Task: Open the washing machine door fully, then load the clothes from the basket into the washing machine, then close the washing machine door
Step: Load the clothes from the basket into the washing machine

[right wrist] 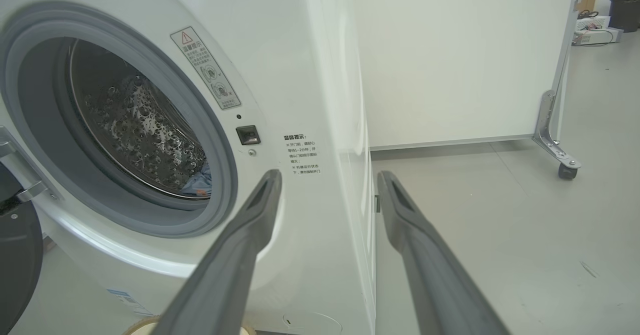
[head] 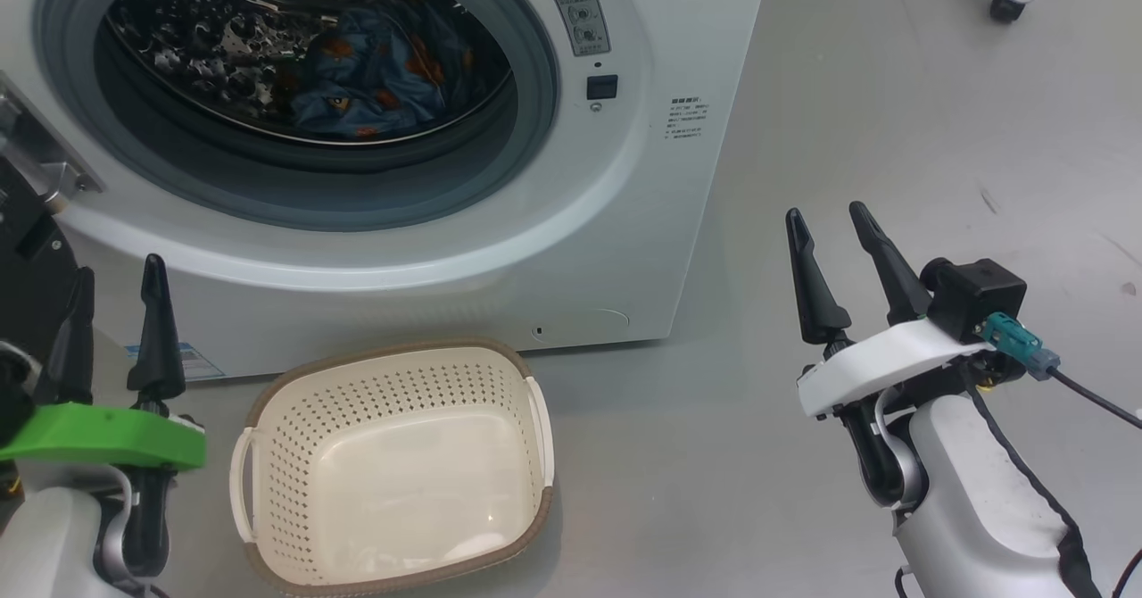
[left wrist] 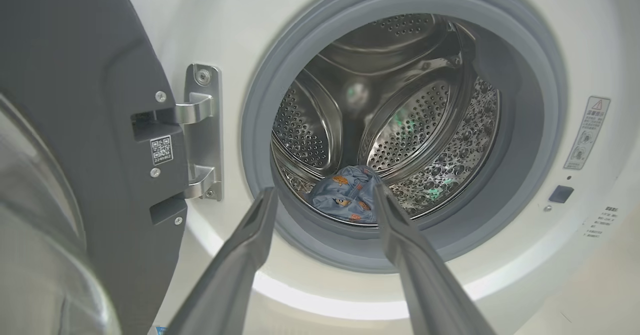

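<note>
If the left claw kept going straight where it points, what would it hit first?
Probably the clothes low in the drum, which the left gripper aims at with fingers open. It might graze the grey seal at its lower lip first; depth is unclear.

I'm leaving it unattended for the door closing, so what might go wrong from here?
The clothes lie low at the drum mouth, near the grey seal; the closing door might pinch them. The basket stands just before the machine, beside the left end effector, which could knock it while swinging the door.
</note>
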Robot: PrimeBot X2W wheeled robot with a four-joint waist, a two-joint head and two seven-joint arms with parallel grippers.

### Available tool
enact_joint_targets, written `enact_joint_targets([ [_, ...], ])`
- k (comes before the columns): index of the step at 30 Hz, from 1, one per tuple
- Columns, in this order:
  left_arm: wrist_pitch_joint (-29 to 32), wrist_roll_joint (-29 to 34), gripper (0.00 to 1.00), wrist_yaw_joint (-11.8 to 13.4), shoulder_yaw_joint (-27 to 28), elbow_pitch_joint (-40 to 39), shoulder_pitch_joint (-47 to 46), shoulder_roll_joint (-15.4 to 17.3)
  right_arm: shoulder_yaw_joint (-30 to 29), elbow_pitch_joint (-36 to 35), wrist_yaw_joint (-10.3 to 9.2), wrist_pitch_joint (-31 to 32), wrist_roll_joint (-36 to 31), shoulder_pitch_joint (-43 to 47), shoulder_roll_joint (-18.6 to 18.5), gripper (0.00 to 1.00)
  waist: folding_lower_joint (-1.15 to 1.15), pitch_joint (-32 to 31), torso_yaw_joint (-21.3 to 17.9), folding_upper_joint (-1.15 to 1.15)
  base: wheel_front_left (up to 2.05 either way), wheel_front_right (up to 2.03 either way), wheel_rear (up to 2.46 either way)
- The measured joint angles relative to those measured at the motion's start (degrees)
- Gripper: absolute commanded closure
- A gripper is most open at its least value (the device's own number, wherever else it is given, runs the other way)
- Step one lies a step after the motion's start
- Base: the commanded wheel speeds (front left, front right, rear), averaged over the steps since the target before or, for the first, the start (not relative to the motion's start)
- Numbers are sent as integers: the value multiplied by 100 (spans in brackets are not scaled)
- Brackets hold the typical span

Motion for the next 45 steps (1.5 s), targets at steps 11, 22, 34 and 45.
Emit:
enact_joint_targets([
  [11, 0, 170, 0, 81, 209, -481, 541, -23, -49, 16, 18, 0, 41, 182, -77, 0, 0, -202, 195, 0, 0, 0, 0],
  [22, 0, 294, 0, 147, 424, -860, 1193, -82, 20, 70, 47, 0, 86, 357, -78, 0, 0, -419, 333, 0, 0, 0, 0],
  [34, 0, 346, 0, 148, 638, -1149, 1571, -152, 118, 90, 48, 0, 89, 375, -157, 0, 0, -449, 370, 0, 0, 0, 0],
  [45, 0, 354, 0, 142, 749, -1230, 1697, -178, 167, 80, 48, 0, 93, 375, -172, 0, 0, -407, 355, 0, 0, 0, 0],
])
